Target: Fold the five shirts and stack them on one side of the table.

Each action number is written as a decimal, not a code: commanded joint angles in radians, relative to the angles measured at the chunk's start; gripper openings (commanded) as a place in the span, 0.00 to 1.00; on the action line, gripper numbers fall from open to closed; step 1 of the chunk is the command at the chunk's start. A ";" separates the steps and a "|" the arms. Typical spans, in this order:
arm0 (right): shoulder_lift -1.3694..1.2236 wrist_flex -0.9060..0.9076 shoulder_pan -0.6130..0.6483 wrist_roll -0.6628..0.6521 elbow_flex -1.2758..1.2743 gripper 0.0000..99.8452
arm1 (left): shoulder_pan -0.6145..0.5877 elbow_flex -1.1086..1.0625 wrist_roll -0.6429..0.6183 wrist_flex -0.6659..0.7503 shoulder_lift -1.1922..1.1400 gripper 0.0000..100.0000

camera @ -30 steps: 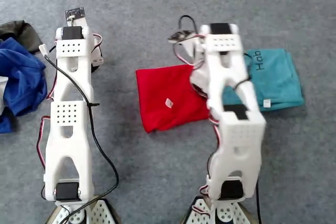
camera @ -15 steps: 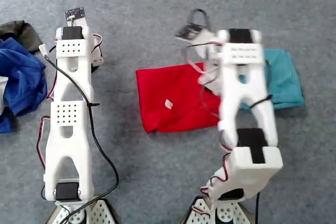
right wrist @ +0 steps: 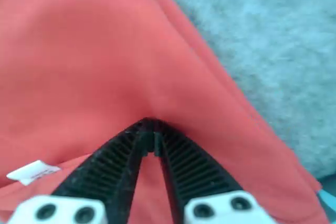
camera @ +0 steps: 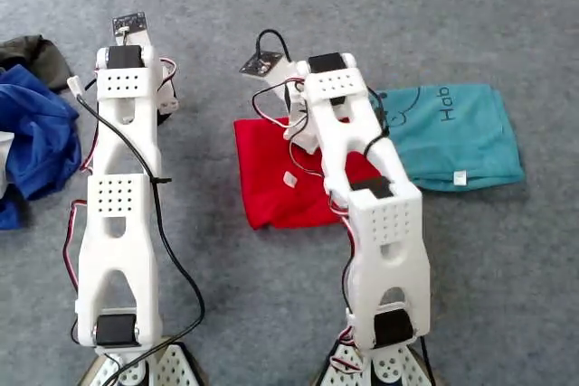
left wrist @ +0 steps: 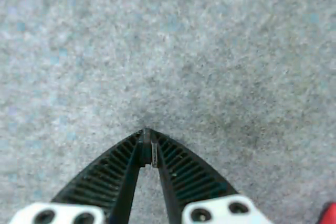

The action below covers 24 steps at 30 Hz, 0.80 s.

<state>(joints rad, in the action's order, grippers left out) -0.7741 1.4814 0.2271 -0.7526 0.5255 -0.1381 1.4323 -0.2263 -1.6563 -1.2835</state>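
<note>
A folded red shirt [camera: 267,178] lies flat in the middle of the grey carpeted table [camera: 226,33]. The right arm [camera: 384,223] stretches over its right part. In the right wrist view my right gripper [right wrist: 151,134] is shut, its tips resting on the red shirt [right wrist: 79,51], whose creases run toward them. A folded teal shirt [camera: 452,133] lies just right of the red one. The left arm [camera: 122,178] is stretched straight out at the left. My left gripper [left wrist: 147,142] is shut over bare carpet [left wrist: 168,35] with nothing in it.
A crumpled blue shirt [camera: 32,142] and a dark garment [camera: 36,56] lie heaped at the table's left edge. A white tag [camera: 290,178] sits on the red shirt. Bare carpet lies between the arms and along the far edge.
The right arm has swung left from above the teal shirt to above the red shirt, uncovering the teal one. Both shirts and the left arm have stayed put.
</note>
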 commanded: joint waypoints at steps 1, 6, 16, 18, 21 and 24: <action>-0.038 0.143 -0.018 0.011 0.148 0.02 | 0.018 0.031 0.009 0.025 0.003 0.03; -0.041 0.282 -0.097 0.011 0.242 0.02 | 0.018 0.031 0.009 0.026 0.003 0.03; 0.124 0.284 -0.150 0.014 0.012 0.02 | 0.018 0.031 0.009 0.028 0.003 0.03; 0.177 0.284 -0.176 0.014 -0.087 0.02 | 0.018 0.031 0.009 0.028 0.003 0.03; 0.278 0.278 -0.247 0.011 -0.222 0.02 | 0.018 0.031 0.009 0.028 0.003 0.03; 0.397 0.278 -0.328 -0.026 -0.340 0.02 | 0.018 0.031 0.009 0.028 0.003 0.03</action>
<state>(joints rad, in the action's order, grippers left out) -0.5271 1.7530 -0.0261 -0.7465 0.2739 -0.1381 1.4323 -0.2263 -1.6563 -1.2835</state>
